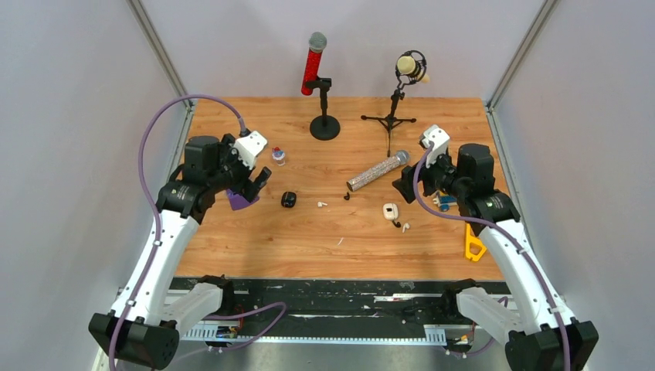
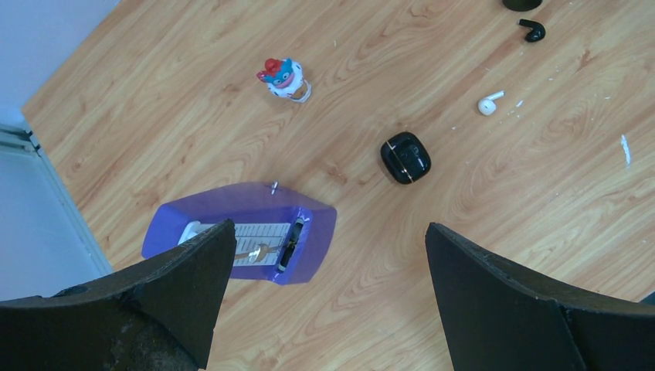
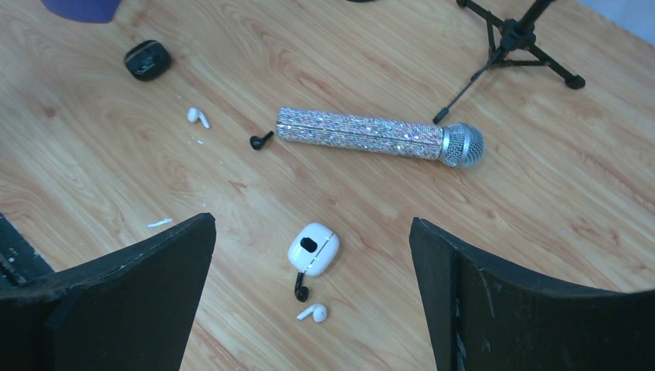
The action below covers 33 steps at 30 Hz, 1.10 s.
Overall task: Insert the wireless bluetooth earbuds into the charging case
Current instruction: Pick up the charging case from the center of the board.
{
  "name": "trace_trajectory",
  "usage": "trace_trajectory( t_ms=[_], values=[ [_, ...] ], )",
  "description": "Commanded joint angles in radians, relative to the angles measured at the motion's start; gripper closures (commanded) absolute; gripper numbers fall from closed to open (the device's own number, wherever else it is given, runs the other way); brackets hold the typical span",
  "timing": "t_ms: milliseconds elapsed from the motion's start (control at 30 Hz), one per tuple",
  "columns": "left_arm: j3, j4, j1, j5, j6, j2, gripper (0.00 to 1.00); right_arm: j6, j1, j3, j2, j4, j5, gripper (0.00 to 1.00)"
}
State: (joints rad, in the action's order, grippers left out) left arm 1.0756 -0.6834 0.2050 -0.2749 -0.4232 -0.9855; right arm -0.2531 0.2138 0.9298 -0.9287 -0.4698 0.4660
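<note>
A brown wooden desk [image 1: 255, 239] is seen, with grey walls around it. Both arms are bent at the elbow and lifted above the desk. Each wrist is tipped down, likely so that the small things can be looked at from above.

The left pincer [image 2: 328, 230] is opened wide and nothing is held in it. The right pincer [image 3: 313, 222] is opened wide too, and it is empty. They are probably held wide and high so that a tiny bud can be picked out first.

The white case [image 3: 313, 249] is found right under the right pincer, between its fingers. A dark slot is seen on its top, but it cannot be told well if the lid is up. A near black bud [image 3: 300, 290] and a near white bud [image 3: 313, 312] are laid just beside it. A far white bud [image 3: 198, 117] and a far black bud [image 3: 261, 141] are seen ahead and to the left, near a glitter microphone [image 3: 363, 133].

The black case [image 2: 405, 157] is placed ahead of the left pincer. A purple thing [image 2: 239, 228] is seen below its left finger.

None of these four buds has been put in a case yet.
</note>
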Motion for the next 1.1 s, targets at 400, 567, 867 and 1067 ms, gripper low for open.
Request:
trace_trajectory(
  t_ms=[400, 567, 867, 1067],
  values=[
    [-0.011, 0.039, 0.112, -0.018, -0.035, -0.025, 0.00, -0.068, 0.050, -0.038, -0.016, 0.052, -0.076, 0.00],
    [0.014, 0.032, 0.188, 0.036, -0.046, -0.107, 0.00, -0.084, 0.059, -0.047, -0.060, 0.044, -0.086, 0.00],
    [-0.029, 0.137, 0.214, 0.169, -0.086, -0.293, 0.00, -0.089, 0.091, -0.046, -0.085, 0.036, -0.094, 0.00],
    [-0.084, 0.195, 0.214, 0.124, -0.137, -0.374, 0.00, -0.089, 0.091, -0.053, -0.087, 0.036, -0.077, 0.00]
  ],
)
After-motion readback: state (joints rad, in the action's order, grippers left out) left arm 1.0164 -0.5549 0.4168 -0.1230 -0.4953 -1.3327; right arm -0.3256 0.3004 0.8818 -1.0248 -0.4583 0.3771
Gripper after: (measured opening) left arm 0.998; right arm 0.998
